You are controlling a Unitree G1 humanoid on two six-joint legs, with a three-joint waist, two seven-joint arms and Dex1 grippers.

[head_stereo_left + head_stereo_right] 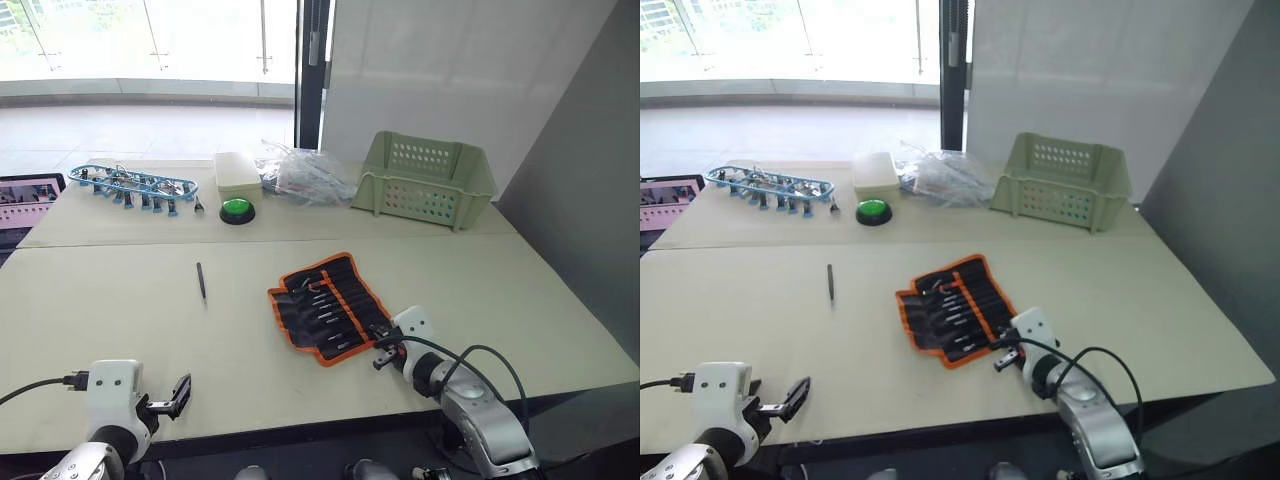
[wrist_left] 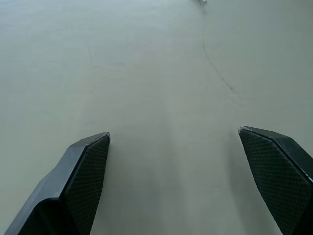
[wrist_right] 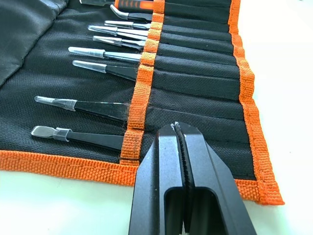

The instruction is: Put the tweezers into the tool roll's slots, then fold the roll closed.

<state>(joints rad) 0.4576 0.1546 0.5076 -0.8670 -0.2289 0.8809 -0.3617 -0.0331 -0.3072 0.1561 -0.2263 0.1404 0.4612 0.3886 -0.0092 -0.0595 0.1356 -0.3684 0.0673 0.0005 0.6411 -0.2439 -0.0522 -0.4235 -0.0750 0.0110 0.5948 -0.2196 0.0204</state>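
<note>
While one tweezer (image 1: 201, 280) lies loose on the table (image 1: 110, 300), well apart from the tool roll (image 1: 325, 300) and off to the robot's left of it, the job is not finished, and closing the roll now would leave that piece behind. The roll lies open and flat near the table's front edge, with several tweezers (image 3: 93, 105) seated in its slots, their clear-capped tips poking out past the orange band (image 3: 139, 93). The right gripper (image 3: 178, 134) sits at the roll's near corner with its two black fingers pressed together on nothing, its tip over the lowest pocket. From that spot, a push forward could drag the fabric, bunch the pockets, or nudge the seated tweezers out of line. The left gripper (image 1: 180, 395) hovers with its fingers spread wide above bare table at the front edge, far from the stray tweezer. That piece is thin and lies flat, so a pinch could slide off it or skid it away. Reaching for it may also be awkward from so far back.
</note>
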